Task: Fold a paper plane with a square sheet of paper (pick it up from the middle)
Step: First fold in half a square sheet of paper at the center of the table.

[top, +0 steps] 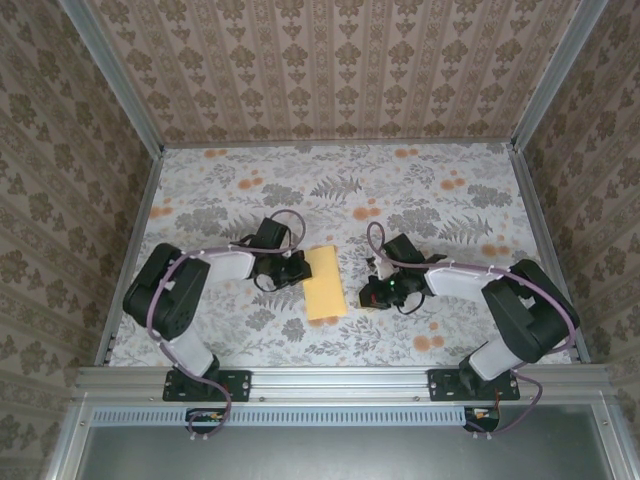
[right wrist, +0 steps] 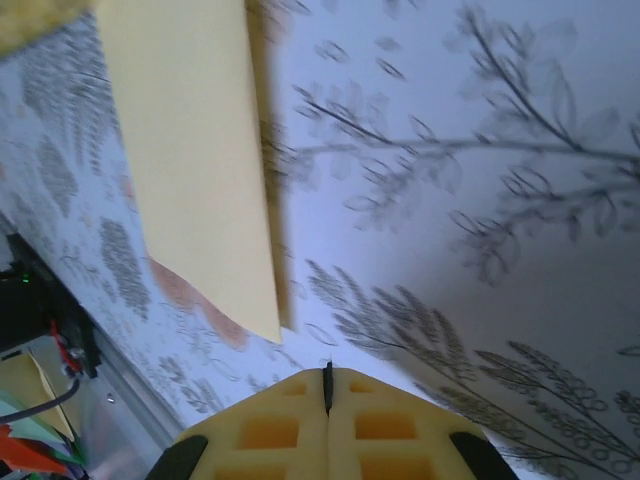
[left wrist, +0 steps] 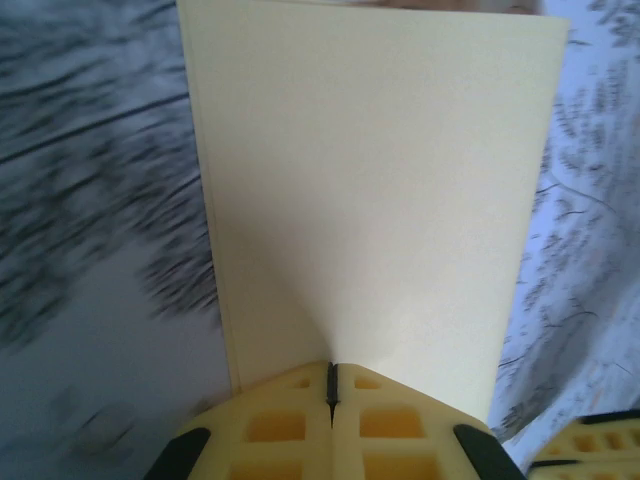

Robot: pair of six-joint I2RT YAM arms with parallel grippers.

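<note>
The square sheet of paper [top: 325,283] lies folded into a yellow-orange rectangle in the middle of the floral table; the paper plane is out of view. My left gripper [top: 300,268] is shut, and its tips rest on the paper's left edge. In the left wrist view the paper [left wrist: 370,180] spreads out ahead of the closed left gripper [left wrist: 332,378], and its near edge is hidden under the fingers. My right gripper [top: 372,292] is shut and holds nothing, a little right of the paper. In the right wrist view the paper [right wrist: 190,150] ends short of the right gripper [right wrist: 327,375].
The table is covered in a grey floral print [top: 430,190] with small orange blotches. Patterned walls stand on three sides, and a metal rail [top: 340,378] runs along the near edge by the arm bases.
</note>
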